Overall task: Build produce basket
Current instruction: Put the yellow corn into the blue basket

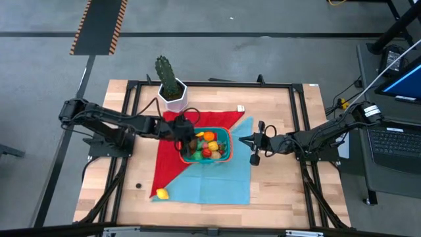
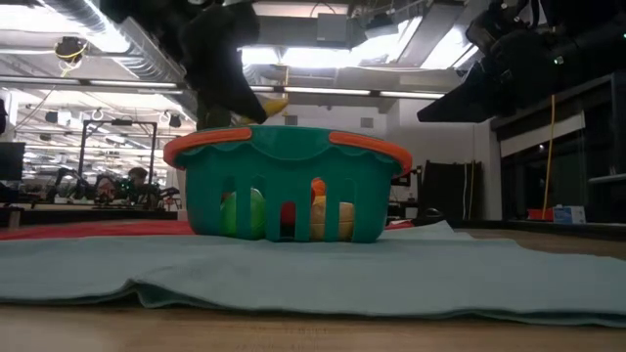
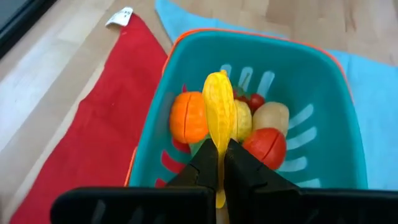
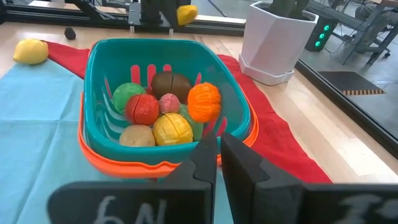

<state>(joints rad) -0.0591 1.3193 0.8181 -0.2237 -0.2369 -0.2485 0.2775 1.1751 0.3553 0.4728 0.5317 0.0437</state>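
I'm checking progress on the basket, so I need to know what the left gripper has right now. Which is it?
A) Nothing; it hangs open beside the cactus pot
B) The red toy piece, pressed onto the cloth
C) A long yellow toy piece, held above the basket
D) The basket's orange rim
C: the left wrist view shows the left gripper shut on a long yellow toy piece, held over the teal basket.

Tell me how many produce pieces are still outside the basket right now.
2. A yellow piece lies on the blue cloth's near-left corner, and a yellow corn-like piece is held above the basket in the left gripper's fingers. Others may be hidden.
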